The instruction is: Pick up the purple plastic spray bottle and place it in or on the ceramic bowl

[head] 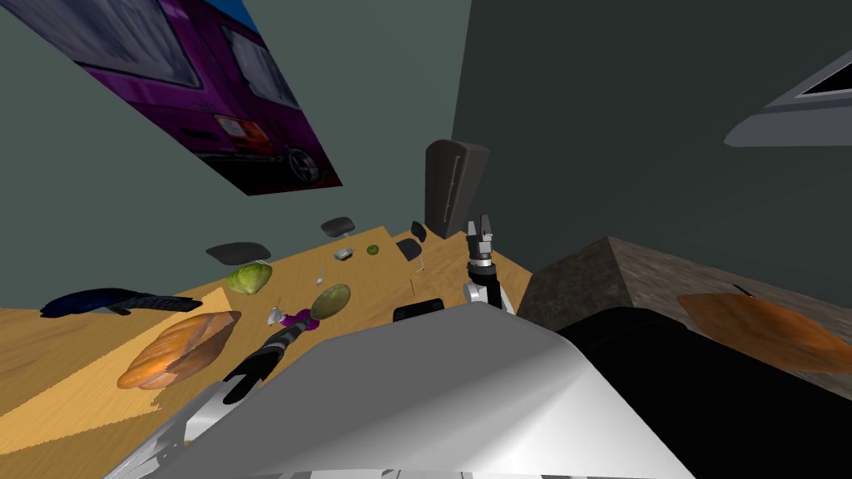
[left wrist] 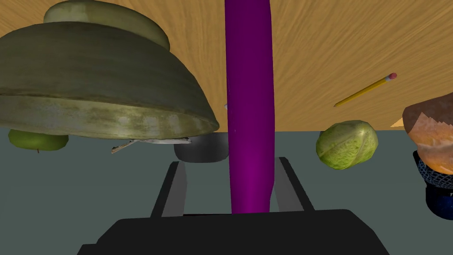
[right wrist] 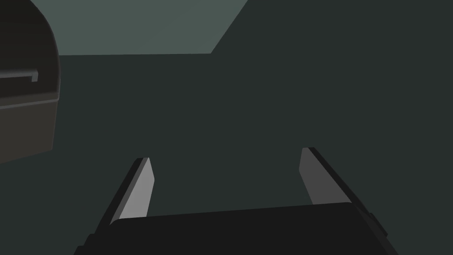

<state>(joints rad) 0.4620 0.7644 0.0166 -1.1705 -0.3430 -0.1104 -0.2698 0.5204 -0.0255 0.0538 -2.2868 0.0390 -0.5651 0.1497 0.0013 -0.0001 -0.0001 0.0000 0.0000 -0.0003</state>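
Straddling the purple spray bottle (left wrist: 250, 110), left end effector (left wrist: 229, 162) is half-closed, not clamped: 1 finger (left wrist: 281, 190) touches, the other stands off. That spray bottle is just beside the bowl (head: 330, 301), at its 8 o'clock. Right end effector (right wrist: 225, 154) released.

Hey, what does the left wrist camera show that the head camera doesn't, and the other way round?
Plain from the left wrist: a yellow pencil with a pink eraser on the wooden table. The head view adds the right gripper, raised beside a dark rounded box, and a purple car poster on the wall. Both share the purple bottle at the left gripper, the olive bowl beside it, the cabbage and the bread loaf.
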